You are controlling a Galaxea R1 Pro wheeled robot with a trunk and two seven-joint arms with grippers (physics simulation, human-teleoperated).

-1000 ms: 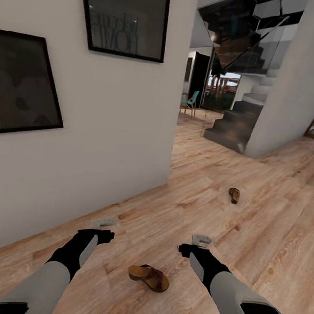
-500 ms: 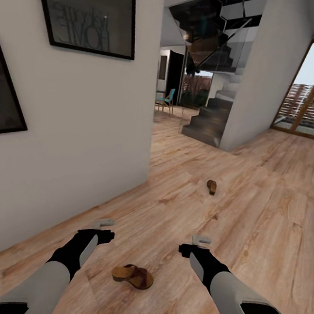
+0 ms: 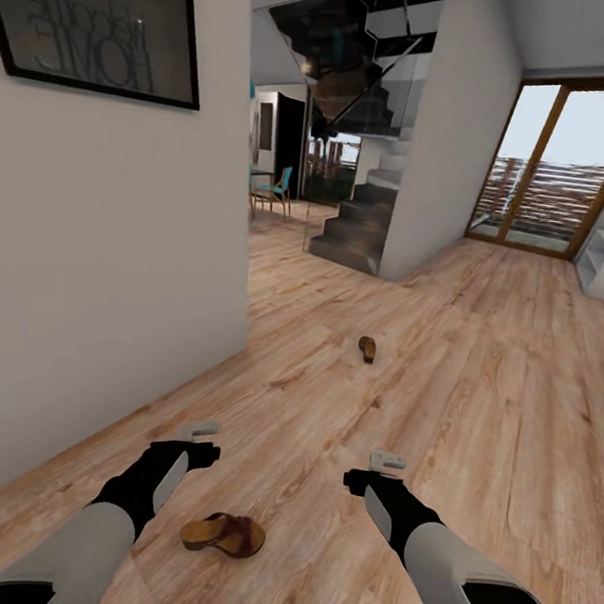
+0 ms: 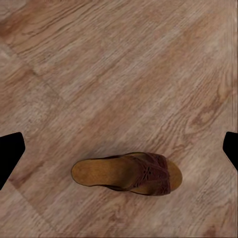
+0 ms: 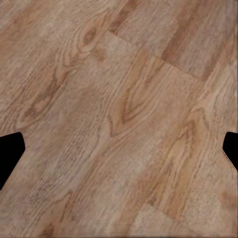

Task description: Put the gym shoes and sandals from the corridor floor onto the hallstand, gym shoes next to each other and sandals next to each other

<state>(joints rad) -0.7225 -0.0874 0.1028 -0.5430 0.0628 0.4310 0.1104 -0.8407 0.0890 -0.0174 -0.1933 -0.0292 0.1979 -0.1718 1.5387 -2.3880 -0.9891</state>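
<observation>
Wood-plank corridor floor (image 3: 481, 379) spreads under both my arms, with a white wall (image 3: 111, 252) to my left and dark stairs (image 3: 358, 224) far ahead. My left gripper (image 3: 201, 431) and right gripper (image 3: 387, 462) hang above the planks, both with fingers spread wide and holding nothing. One brown sandal (image 3: 224, 534) lies on the floor between my grippers, nearer the left one; the left wrist view sees it (image 4: 128, 173) directly below. The other sandal (image 3: 367, 349) lies well ahead of my right gripper

Dark framed wall picture (image 3: 95, 20), mirrored lettering "Welcome HOME"
</observation>
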